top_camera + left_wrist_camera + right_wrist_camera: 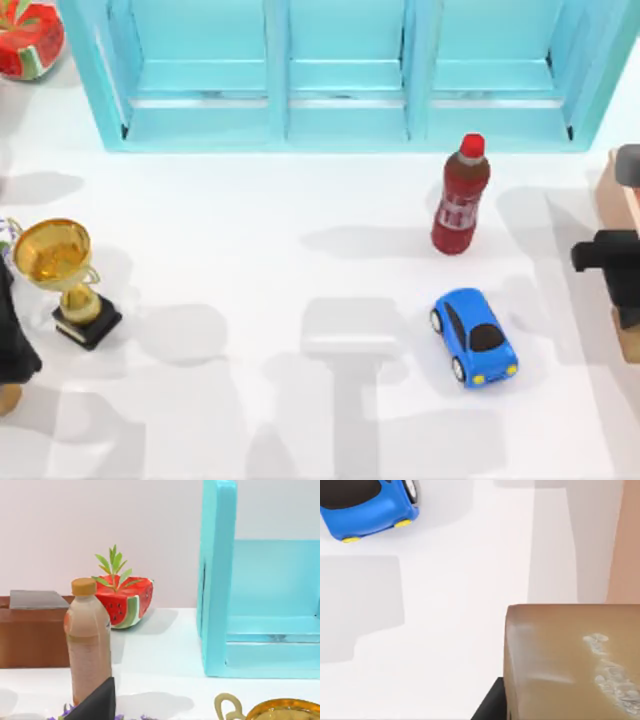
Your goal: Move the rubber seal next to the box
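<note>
Right gripper point(610, 255), at three o'clock on the table, grips the rubber seal point(575, 660) beside the box point(612, 195). Next, I think, it must put it down softly and let go.

A rendered simulation tabletop, staged as a test scene rather than a lived-in room; the white table point(250, 300) is smooth and uniform, with soft overlapping shadows; a plain pale wall point(75, 525) stands behind it in the left wrist view. Unrelated props are scattered about: a turquoise shelf unit point(345, 75) at 12 o'clock; a watermelon-shaped planter point(28, 38) at 10 o'clock; a gold trophy point(65, 275) at 9 o'clock; a red-capped dark drink bottle point(460, 200) toward 2 o'clock; a blue toy car point(474, 336) toward 4 o'clock.
</note>
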### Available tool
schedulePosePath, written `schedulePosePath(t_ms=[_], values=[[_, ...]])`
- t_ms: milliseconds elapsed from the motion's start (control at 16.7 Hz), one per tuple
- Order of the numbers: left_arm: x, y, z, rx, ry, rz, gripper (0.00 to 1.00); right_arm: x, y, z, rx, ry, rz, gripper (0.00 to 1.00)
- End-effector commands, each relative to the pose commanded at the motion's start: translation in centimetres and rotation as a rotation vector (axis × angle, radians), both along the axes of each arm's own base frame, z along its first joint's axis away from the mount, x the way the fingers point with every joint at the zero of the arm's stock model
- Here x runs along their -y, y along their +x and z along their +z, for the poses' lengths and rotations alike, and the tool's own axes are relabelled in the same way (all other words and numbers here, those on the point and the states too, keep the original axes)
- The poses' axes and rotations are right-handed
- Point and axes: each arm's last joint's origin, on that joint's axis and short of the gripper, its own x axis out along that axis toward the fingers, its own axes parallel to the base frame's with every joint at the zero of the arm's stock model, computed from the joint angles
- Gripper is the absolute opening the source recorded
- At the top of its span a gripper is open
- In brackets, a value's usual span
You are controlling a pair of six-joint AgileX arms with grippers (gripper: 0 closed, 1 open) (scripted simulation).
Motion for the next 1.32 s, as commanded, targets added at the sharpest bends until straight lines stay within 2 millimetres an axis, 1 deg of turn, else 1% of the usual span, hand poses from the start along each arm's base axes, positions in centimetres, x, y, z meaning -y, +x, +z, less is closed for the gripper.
schedulePosePath(t_ms=[720,960,1320], values=[[0.0,0.0,0.0,0.000,0.000,0.000,1.00,0.1,-0.2,-5.1,-0.001,0.000,-0.001,0.00],[0.0,0.0,0.0,0.000,0.000,0.000,1.00,0.1,-0.2,-5.3,-0.002,0.000,-0.001,0.00],[0.0,0.0,0.0,0.000,0.000,0.000,1.00,0.1,-0.2,-5.3,-0.002,0.000,-0.001,0.45]])
